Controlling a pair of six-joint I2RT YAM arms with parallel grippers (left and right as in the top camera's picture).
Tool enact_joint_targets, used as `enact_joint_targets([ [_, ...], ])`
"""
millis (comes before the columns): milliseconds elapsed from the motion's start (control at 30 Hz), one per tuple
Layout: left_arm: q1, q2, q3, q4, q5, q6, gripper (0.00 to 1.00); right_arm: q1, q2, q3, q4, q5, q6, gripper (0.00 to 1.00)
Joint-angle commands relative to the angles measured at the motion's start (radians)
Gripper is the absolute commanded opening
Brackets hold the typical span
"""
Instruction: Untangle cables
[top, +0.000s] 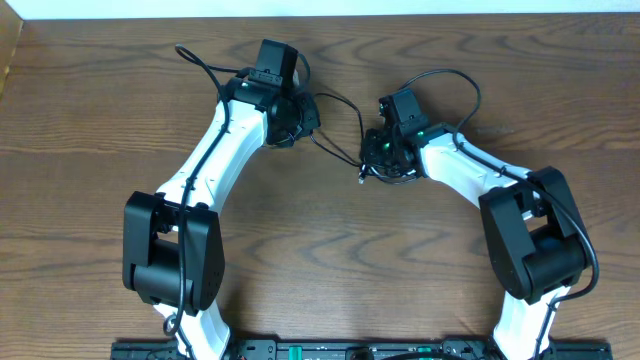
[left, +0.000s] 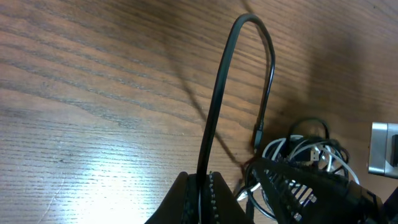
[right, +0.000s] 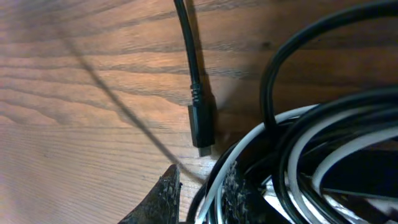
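Black cable (left: 217, 93) rises in a tall arch from the left claw (left: 200, 186), whose fingers we see clamped tight on it at the bottom of the left wrist view. The strand bends over at the top and drops to a small plug (left: 257, 138) just beside the tangle. White cable (right: 208, 196) sits between the fingers of the right claw (right: 200, 190), which we see still partly open around that strand at the edge of a coil where white and black loops lie wound together. From overhead, we find both claws near each other over the far half of the wooden table (top: 100, 120), the tangle under the right one and the black cable running between the two. The plug end points down near the right claw's fingertips; we cannot tell whether it touches the wood.
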Motion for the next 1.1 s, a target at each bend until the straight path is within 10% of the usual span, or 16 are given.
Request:
enact_joint_targets([
  [0,0.002,0.013,-0.006,-0.001,-0.011,0.006,0.08,0.008,0.028,0.010,-0.001,-0.008,0.013,0.20],
  [233,0.002,0.013,-0.006,-0.001,-0.011,0.006,0.08,0.006,0.026,0.010,-0.002,-0.007,0.004,0.01],
  [1067,0.002,0.013,-0.006,-0.034,-0.067,0.014,0.08,-0.331,-0.303,0.011,0.066,-0.444,-0.043,0.01],
])
